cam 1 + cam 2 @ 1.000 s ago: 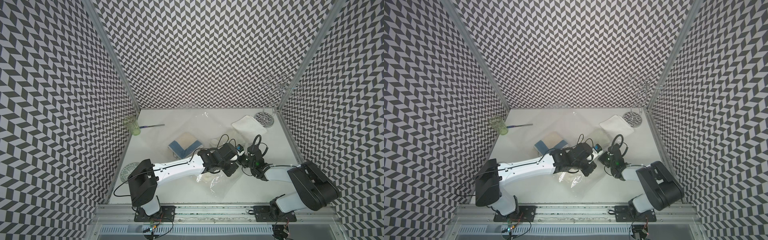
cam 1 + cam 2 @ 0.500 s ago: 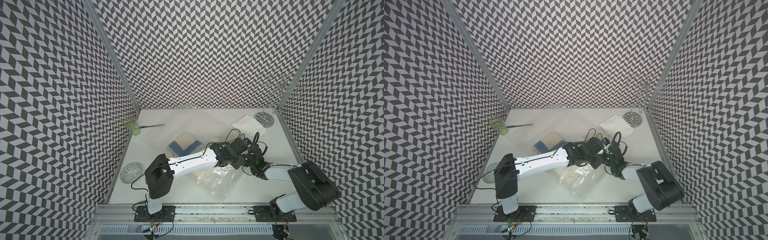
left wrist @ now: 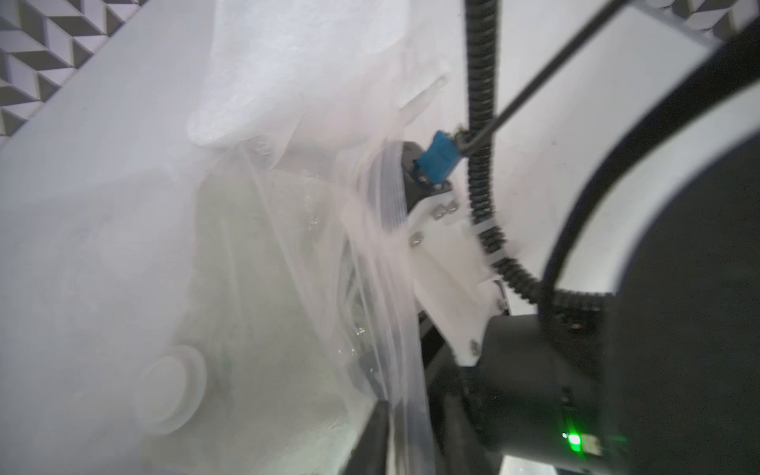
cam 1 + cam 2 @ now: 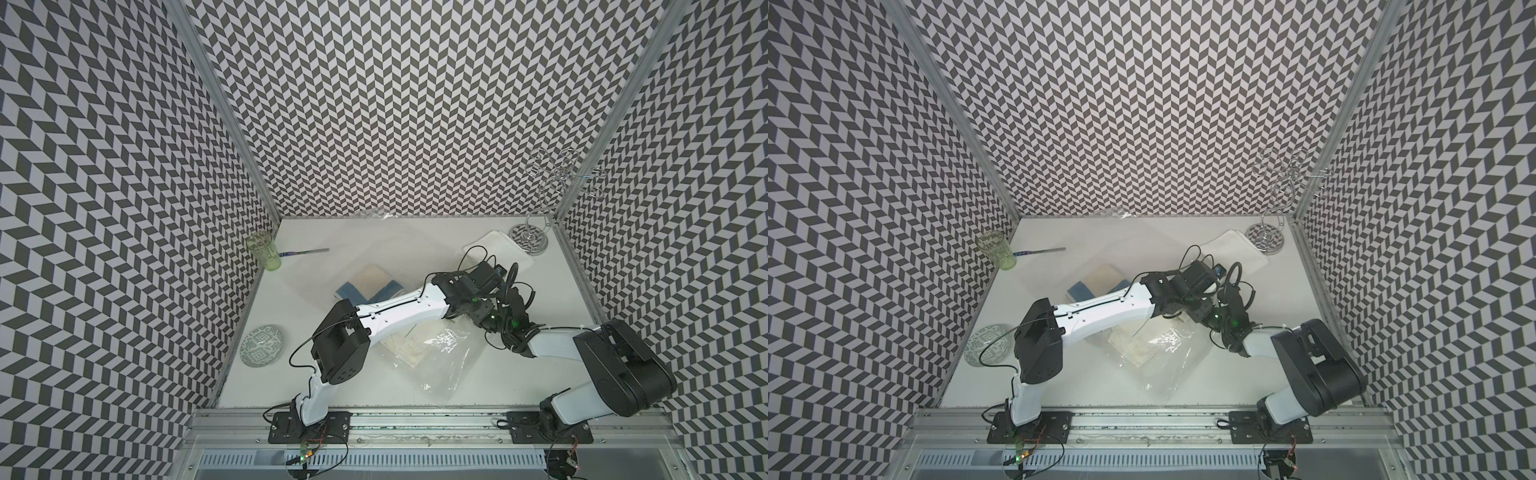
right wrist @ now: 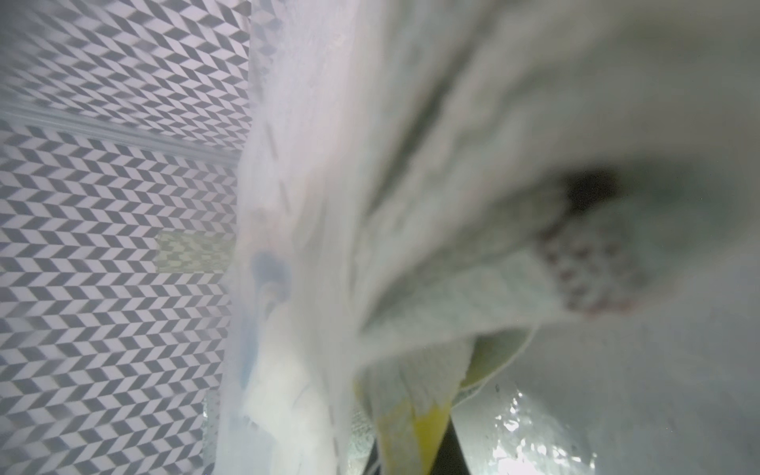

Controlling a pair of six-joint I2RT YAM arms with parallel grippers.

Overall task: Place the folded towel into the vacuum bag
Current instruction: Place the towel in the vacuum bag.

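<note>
The vacuum bag (image 4: pixel 446 365), folded towel (image 4: pixel 409 347) inside, lay on the tabletop (image 4: pixel 316 374), its edge pinched in the closed right end effector (image 4: pixel 478 329) (left end effector (image 4: pixel 459 326): grip hidden).

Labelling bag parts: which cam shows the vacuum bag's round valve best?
Left wrist: the valve shows as a round white disc, close but soft-focus. Both top views show the vacuum bag, yet the valve can't be made out there. Right wrist is mostly close-up blur, no valve discernible.

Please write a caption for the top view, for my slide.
Left arm and right arm meet at the vacuum bag, a cream towel visible through its plastic.
</note>
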